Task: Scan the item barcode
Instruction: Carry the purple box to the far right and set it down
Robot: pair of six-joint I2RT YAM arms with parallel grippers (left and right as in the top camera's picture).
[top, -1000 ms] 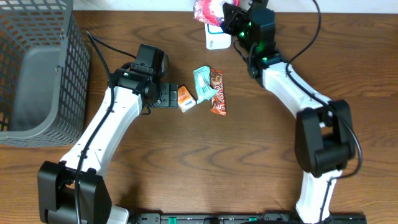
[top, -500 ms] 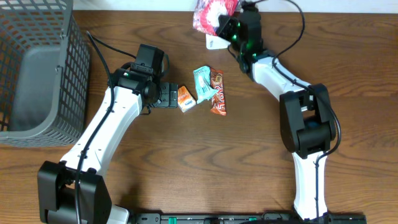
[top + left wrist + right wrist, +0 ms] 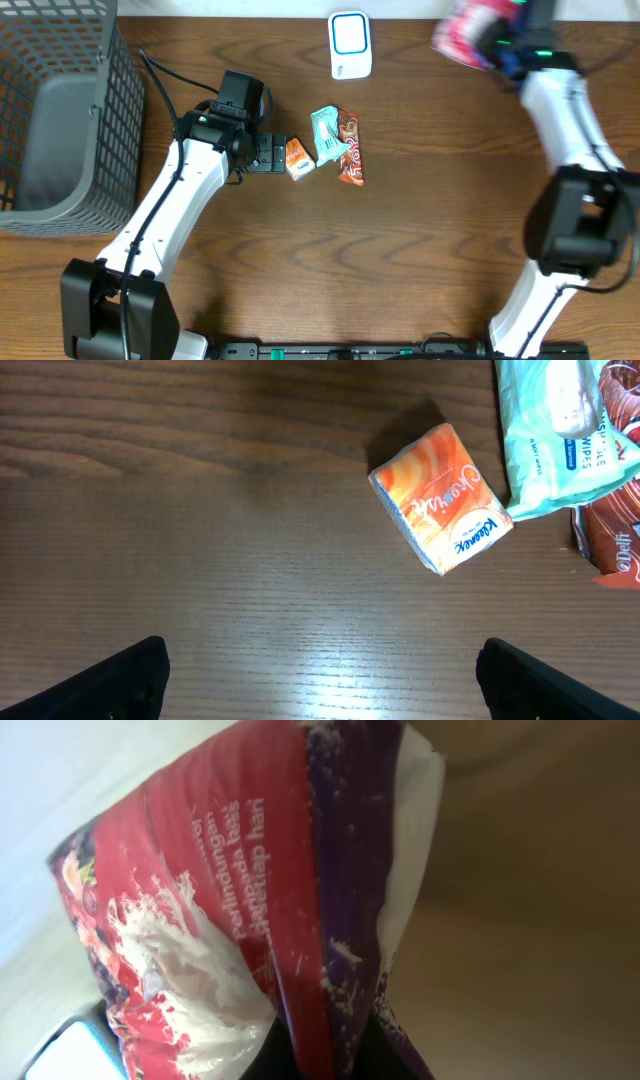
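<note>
In the overhead view, the right end effector (image 3: pixel 508 42) is seen near the far right corner of the table (image 3: pixel 420 260). It is clamped tight on a red and purple packet (image 3: pixel 468 36), which appears blurred at the table's far edge. In the right wrist view, most of the frame is filled by this packet, and white print can be made out on its red face. A white scanner (image 3: pixel 350 45) with a blue outline lies at the middle of the far edge, well apart from the packet. The left end effector (image 3: pixel 272 158) is held with its fingers (image 3: pixel 125 678) spread wide and nothing between them. An orange tissue pack (image 3: pixel 298 158) lies just beside it, followed by a teal wipes pack (image 3: pixel 326 135) and a brown wrapper (image 3: pixel 350 150). A grey mesh basket (image 3: pixel 60 110) is placed at the far left corner.
</note>
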